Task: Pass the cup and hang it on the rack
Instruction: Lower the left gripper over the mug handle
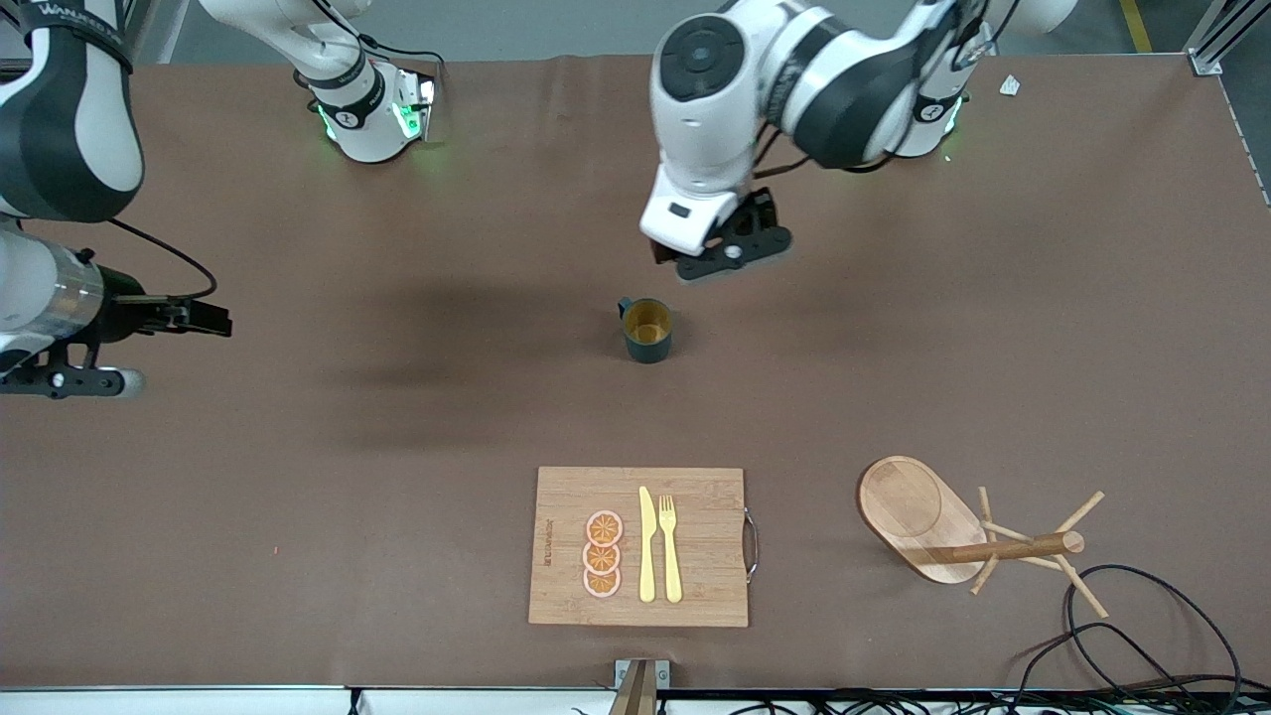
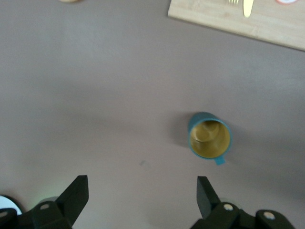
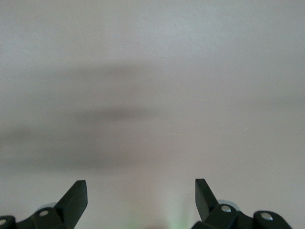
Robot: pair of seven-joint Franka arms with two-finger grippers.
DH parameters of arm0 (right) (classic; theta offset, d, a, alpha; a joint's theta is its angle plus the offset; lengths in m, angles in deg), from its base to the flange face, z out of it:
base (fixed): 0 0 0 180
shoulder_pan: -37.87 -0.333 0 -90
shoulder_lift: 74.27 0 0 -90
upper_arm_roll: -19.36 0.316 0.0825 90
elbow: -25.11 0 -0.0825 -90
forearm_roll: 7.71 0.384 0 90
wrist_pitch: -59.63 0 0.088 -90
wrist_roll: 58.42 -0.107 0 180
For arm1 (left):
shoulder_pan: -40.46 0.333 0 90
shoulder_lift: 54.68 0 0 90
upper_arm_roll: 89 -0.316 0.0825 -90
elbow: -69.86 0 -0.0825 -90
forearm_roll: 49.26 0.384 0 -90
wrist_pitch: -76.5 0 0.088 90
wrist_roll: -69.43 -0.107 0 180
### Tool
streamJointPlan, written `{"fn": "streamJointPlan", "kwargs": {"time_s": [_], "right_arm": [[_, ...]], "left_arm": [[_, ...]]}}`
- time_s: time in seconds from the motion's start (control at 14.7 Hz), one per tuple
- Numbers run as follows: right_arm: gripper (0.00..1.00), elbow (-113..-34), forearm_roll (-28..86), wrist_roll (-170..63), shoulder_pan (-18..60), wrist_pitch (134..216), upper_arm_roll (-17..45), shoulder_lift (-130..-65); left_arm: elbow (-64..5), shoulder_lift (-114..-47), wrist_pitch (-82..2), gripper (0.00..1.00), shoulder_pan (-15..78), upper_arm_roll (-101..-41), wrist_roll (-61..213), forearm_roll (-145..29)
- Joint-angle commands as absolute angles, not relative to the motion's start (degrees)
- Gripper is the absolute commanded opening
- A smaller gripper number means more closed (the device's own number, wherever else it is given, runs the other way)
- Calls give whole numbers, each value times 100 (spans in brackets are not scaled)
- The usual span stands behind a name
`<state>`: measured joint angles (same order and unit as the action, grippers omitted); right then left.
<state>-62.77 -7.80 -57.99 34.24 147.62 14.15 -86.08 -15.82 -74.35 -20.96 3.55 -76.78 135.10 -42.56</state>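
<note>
Cup upright on brown tabletop (image 1: 298,477), both end effectors empty.

Front: cup (image 1: 647,330) mid-table; rack (image 1: 978,531) stands upright beside cutting board (image 1: 640,546). Left wrist: left end effector (image 2: 143,191) spread open above cup (image 2: 209,138). Right wrist: right end effector (image 3: 141,190) open over bare tabletop.

White arms (image 1: 735,89) with black joints, black cables, green-lit bases (image 1: 372,119).

The cutting board (image 2: 248,21) is cut off by the left wrist view's edge, its fork (image 2: 232,2) barely showing.
</note>
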Motion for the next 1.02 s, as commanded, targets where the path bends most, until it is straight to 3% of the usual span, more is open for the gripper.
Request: {"fn": "streamJointPlan", "kwargs": {"time_s": [0.0,0.96], "right_arm": [[100,-6235,-868,-5473,3743,14716,1532,-8508],[100,-5487,-833,-5552,3954,14101,1532,-8587]], "left_arm": [[-1477,-7752,-2272,100,-92,-7714,14358,-3907],[-1012,-9510,-2571,97,-1816,-7722,18200,-1350]]}}
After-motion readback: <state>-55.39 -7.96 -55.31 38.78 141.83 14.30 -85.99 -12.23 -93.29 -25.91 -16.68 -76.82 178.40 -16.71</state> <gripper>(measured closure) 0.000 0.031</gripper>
